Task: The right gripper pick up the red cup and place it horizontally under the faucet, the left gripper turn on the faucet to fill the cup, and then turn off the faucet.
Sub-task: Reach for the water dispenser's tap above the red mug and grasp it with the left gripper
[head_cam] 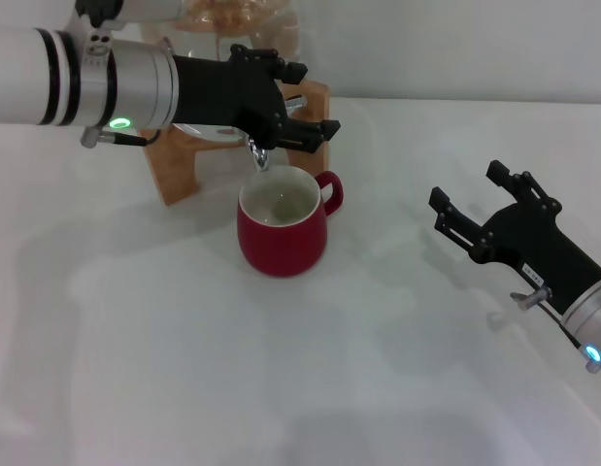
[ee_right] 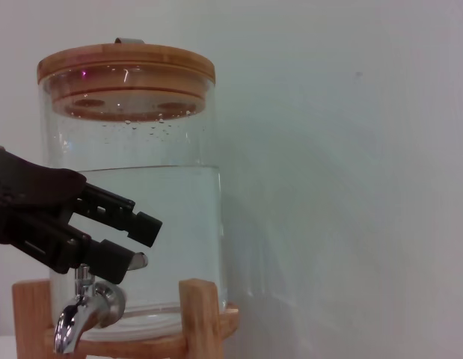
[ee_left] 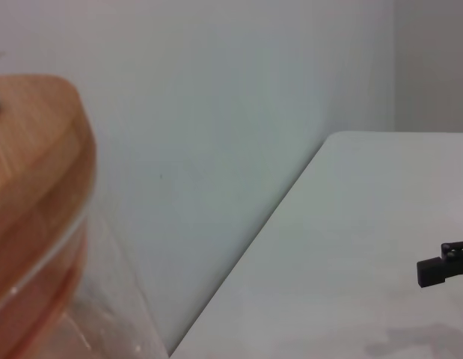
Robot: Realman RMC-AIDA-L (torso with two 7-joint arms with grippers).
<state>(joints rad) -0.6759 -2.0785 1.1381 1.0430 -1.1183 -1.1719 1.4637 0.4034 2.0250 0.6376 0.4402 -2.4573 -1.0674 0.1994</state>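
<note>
The red cup stands upright on the white table, its cream inside directly under the faucet spout and its handle pointing right. The faucet is on the glass dispenser jar with its wooden stand. My left gripper reaches in from the left above the cup, fingers apart on either side of the chrome lever handle. It also shows in the right wrist view, just above the faucet. My right gripper is open and empty, well right of the cup.
The jar's wooden lid fills the left wrist view's side, with the wall behind. One fingertip of the right gripper shows there above the table. The jar holds water to about two thirds.
</note>
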